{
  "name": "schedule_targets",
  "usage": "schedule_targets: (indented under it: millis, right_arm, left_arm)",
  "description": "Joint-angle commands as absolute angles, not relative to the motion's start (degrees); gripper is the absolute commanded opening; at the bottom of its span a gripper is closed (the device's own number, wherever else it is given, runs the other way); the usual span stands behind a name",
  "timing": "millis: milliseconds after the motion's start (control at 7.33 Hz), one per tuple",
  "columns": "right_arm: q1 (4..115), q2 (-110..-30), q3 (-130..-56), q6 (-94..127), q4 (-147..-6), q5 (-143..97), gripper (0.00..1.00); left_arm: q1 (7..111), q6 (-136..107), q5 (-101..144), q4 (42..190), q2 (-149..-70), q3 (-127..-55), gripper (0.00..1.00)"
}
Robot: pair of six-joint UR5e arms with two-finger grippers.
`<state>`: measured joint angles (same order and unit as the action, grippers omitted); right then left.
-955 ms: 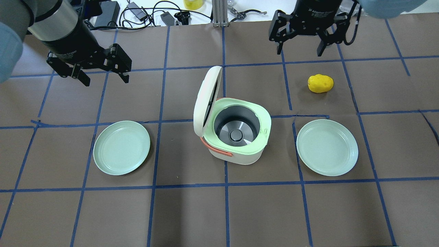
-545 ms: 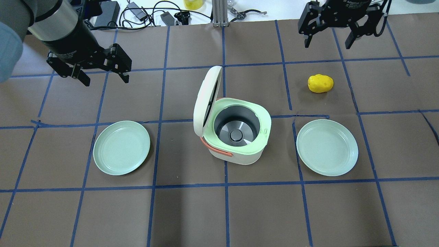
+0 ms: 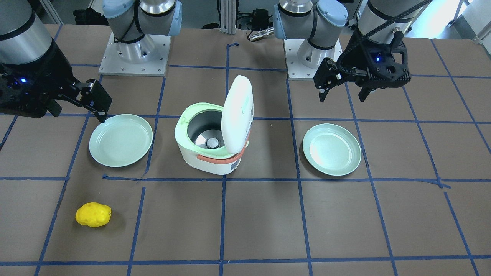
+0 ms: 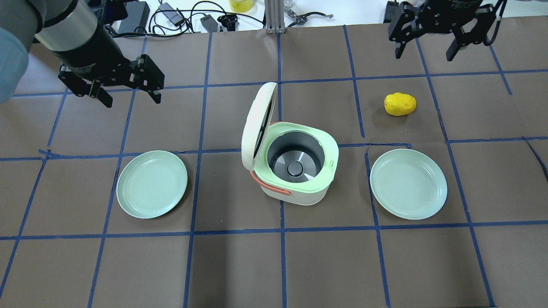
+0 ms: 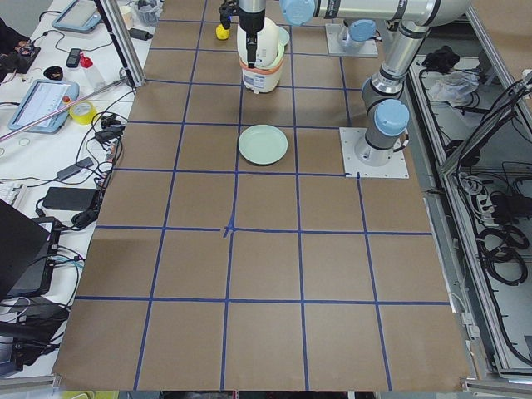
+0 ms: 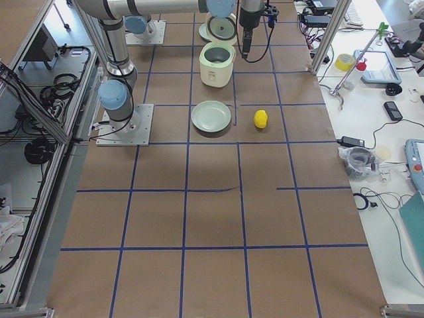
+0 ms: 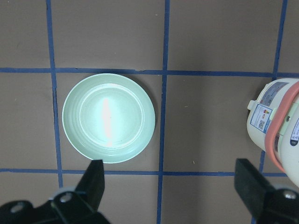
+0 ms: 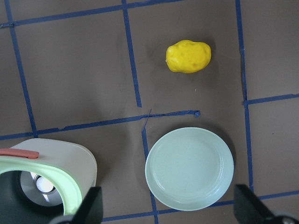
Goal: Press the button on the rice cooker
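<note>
The white rice cooker with pale green rim and salmon handle stands mid-table; it also shows in the front view. Its lid stands open and upright on its left side, and the grey inner pot is empty. I cannot make out the button on the lid in any view. My left gripper is open and empty, hovering far left of the cooker. My right gripper is open and empty, high near the far right table edge. The left wrist view shows the cooker's side.
A mint-green plate lies left of the cooker and another right of it. A yellow potato-like lump lies beyond the right plate. Cables and chargers lie past the far table edge.
My right gripper has moved right and farther away from the cooker, toward the far table edge. The left gripper, the cooker and its open lid have not moved.
</note>
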<state>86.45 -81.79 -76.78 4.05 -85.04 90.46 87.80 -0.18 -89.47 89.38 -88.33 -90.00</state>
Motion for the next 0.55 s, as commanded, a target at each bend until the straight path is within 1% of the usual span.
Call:
schedule_targets:
  millis: [0, 409]
  right_arm:
    - [86.48, -81.83, -76.82, 4.04, -85.34, 90.27, 1.00]
    - [86.57, -81.91, -76.82, 4.13, -85.08, 90.44, 1.00]
  left_arm:
    - [87.80, -0.18, -89.47, 89.38, -88.33, -90.00, 1.00]
    - [87.80, -0.18, -89.47, 89.38, -88.33, -90.09, 1.00]
